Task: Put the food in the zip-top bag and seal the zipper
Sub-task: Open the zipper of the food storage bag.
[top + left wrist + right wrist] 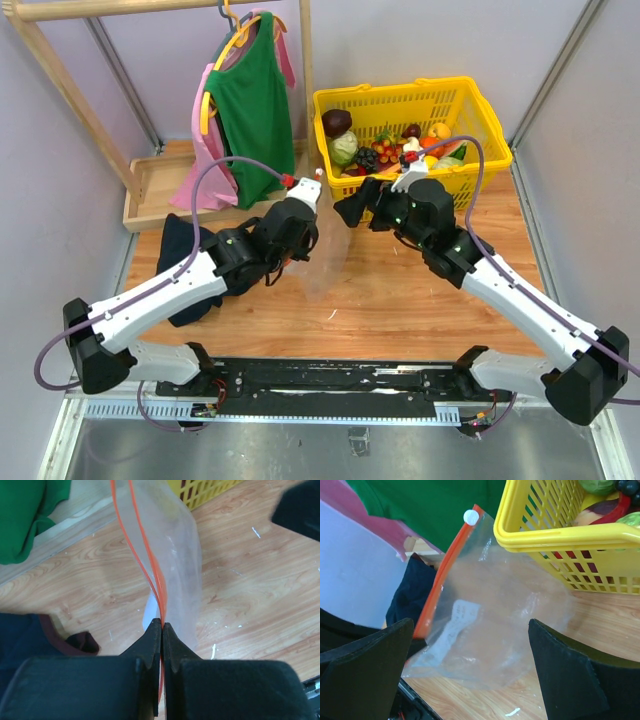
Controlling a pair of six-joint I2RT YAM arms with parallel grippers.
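My left gripper (303,210) (162,624) is shut on the orange-red zipper (150,565) of the clear zip-top bag (177,555) and holds it above the table. The bag hangs as a faint clear sheet in the top view (325,265). In the right wrist view the bag (510,615) shows its zipper (442,575), a white slider (470,516) and a white label patch. My right gripper (348,208) (470,655) is open and empty, facing the bag's side. The food (400,148) (612,502) lies in the yellow basket.
The yellow basket (490,135) (545,535) stands at the back right. A green top (250,100) and a pink garment hang on a wooden rack at the back left. A wooden tray (150,190) and a dark cloth (185,255) lie at the left.
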